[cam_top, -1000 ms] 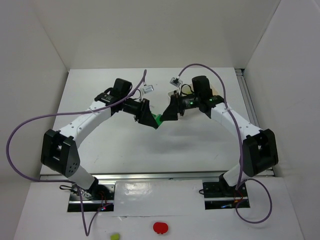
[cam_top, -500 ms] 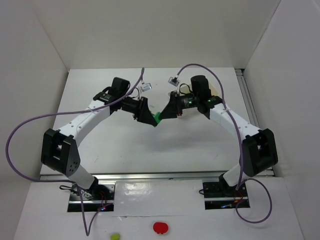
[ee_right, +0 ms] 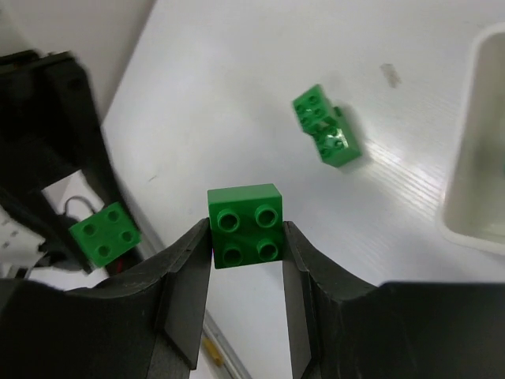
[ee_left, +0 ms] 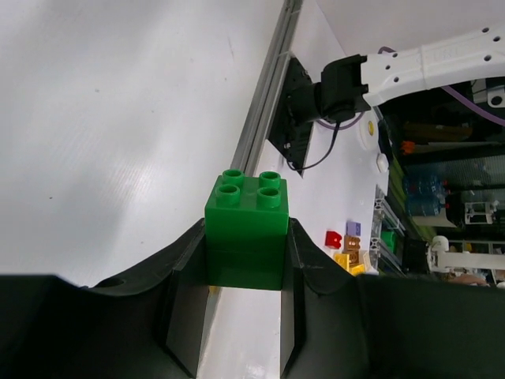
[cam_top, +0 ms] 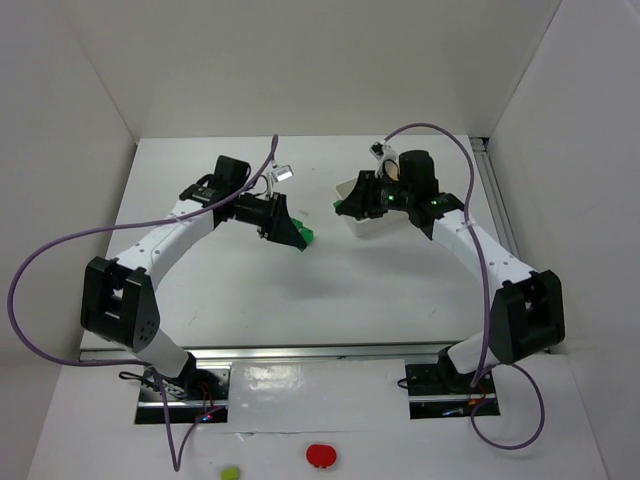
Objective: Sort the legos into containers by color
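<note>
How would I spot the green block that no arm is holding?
Find the white plastic tray at the right wrist view's right edge. Left of it, on the white table, lies a green studded plastic lego. It alone lies loose: the other green legos are clamped between black fingers.

Place: a robotics lab, bench-top test cell.
Enclosure: plain white panels (cam_top: 300,60) wall in a white table (cam_top: 400,290), beyond the fingers and on either side of them.
Rig: left arm (cam_top: 165,238) and right arm (cam_top: 480,245) trail purple cables (cam_top: 425,126); a metal rail (cam_top: 320,350) lies behind the fingers.
Props: a green lego (ee_left: 246,213) pinched between the fingers (ee_left: 185,292) of the left gripper (ee_left: 246,245); a second green lego (ee_right: 246,225) likewise in the right gripper (ee_right: 246,237).
Background: far past the left fingertips and to their right, stocked shelving (ee_left: 442,158) and loose coloured blocks (ee_left: 345,251).
</note>
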Robot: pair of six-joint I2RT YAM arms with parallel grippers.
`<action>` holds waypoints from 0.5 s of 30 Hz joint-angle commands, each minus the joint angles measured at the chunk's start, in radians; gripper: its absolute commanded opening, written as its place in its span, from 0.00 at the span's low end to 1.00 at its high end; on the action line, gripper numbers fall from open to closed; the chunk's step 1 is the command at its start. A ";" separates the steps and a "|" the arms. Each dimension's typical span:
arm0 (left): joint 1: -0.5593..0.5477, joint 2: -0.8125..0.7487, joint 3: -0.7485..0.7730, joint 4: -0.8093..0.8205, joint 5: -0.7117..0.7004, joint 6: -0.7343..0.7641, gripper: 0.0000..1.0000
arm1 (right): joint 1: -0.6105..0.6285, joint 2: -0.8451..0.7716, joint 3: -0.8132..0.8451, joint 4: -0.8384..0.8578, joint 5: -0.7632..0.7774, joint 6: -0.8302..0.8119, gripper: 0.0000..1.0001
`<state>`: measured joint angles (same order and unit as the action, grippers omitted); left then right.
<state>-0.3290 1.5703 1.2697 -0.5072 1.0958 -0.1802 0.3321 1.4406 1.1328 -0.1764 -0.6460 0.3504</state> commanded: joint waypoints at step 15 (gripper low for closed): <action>0.015 -0.004 0.025 0.029 -0.059 -0.024 0.00 | 0.071 0.360 0.349 -0.222 0.873 0.041 0.19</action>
<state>-0.3210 1.5707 1.2697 -0.5007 1.0252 -0.1951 0.3958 1.7832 1.4216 -0.3679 0.1268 0.4026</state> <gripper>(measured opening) 0.441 0.444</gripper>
